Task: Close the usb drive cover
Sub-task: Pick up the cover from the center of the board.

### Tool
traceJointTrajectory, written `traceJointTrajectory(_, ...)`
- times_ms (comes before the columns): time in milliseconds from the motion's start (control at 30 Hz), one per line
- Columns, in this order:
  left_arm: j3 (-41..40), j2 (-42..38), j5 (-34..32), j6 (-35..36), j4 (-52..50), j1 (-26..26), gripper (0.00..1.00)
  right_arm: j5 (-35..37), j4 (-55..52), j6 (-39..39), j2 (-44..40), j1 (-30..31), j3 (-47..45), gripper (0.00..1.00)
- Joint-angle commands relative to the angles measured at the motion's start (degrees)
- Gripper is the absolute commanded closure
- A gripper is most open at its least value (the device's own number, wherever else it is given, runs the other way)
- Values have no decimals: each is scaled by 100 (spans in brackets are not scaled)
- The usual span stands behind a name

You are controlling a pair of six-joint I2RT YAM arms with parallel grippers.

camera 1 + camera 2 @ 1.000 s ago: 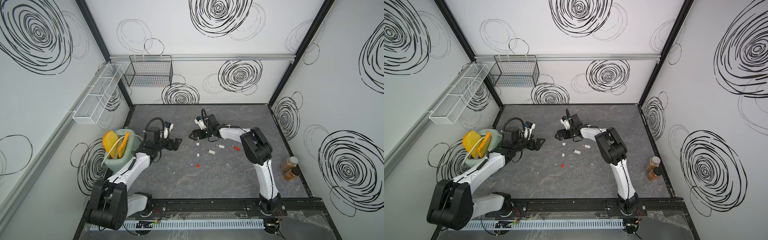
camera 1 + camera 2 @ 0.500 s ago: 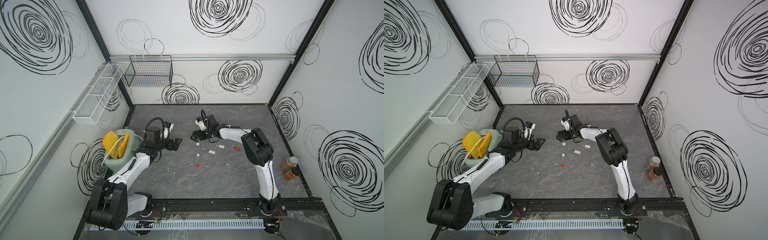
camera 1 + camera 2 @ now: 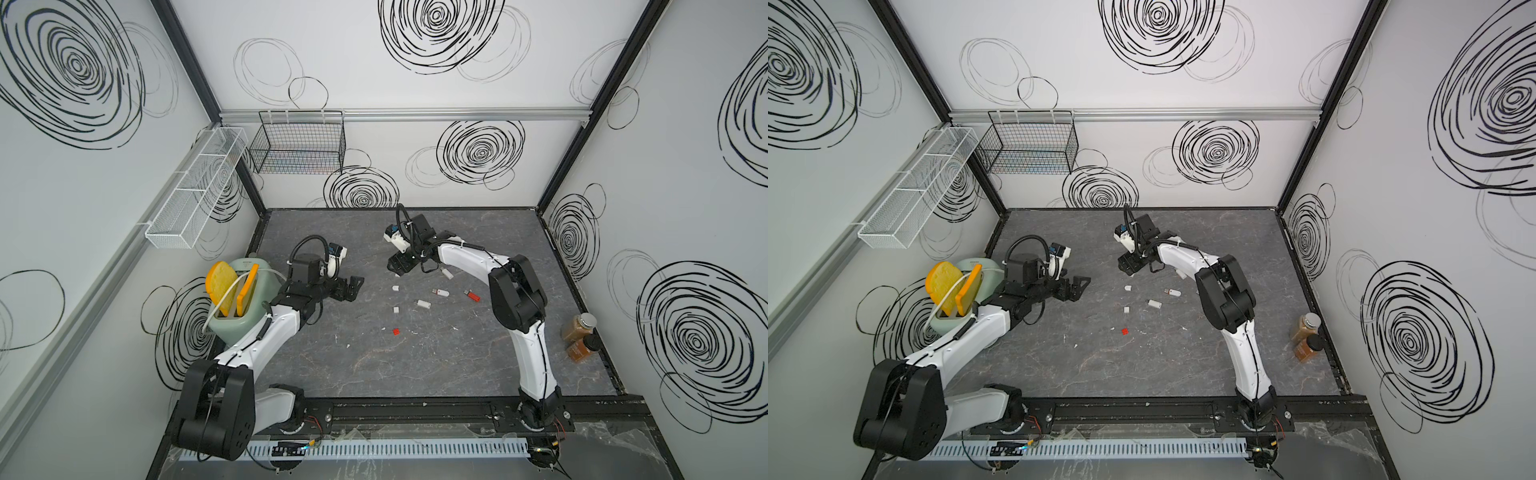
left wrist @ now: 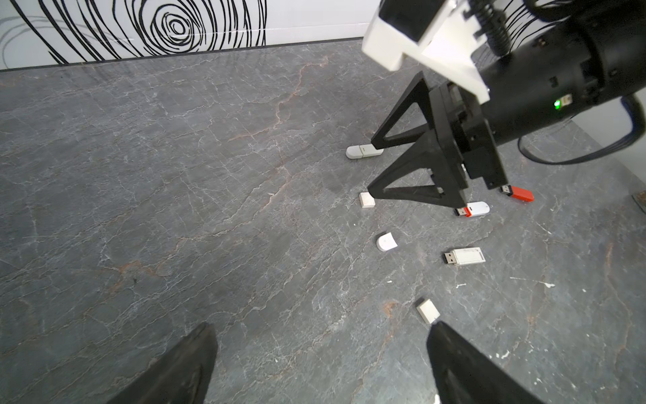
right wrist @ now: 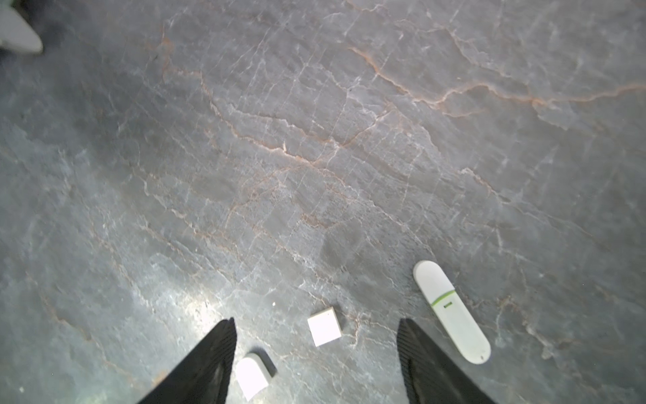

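Several USB drives and loose caps lie mid-table. My right gripper (image 5: 315, 325) is open low over the table, a square white cap (image 5: 324, 326) lying untouched between its fingers and a rounded white cap (image 5: 251, 377) beside one finger. A capped white drive with a green band (image 5: 451, 311) lies just outside the other finger. An uncapped white rectangular drive (image 4: 465, 257), a white drive with a red connector (image 4: 473, 210) and a red drive (image 4: 519, 194) lie nearby. My left gripper (image 3: 353, 286) hovers open and empty to the left, near another square cap (image 4: 428, 310).
A green toaster with bread slices (image 3: 239, 303) stands at the left edge by my left arm. Two spice jars (image 3: 582, 336) sit at the right edge. A small red cap (image 3: 396, 331) lies nearer the front. Wire baskets (image 3: 299, 145) hang on the back and left walls.
My right gripper's jaws have narrowed around the square cap. The left arm has not moved.
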Motion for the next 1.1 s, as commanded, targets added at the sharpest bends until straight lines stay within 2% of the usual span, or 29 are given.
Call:
traceJointTrajectory(0,-14,-48,81,144,244,-20,2,-121,-659,-916,228,-22,157,30)
traceJointTrajectory(233,-24,-56,62,143,227,-1,2,70,-706,-1190,363,-7,71,35)
traceJointTrajectory(433,20,4,77,141,225,-17,2,94,-649,-1148,444,-46,47,45)
traceJointTrajectory(1067,10,34,59,149,230,-34,2,56,-466,-1144,661,-55,-42,50)
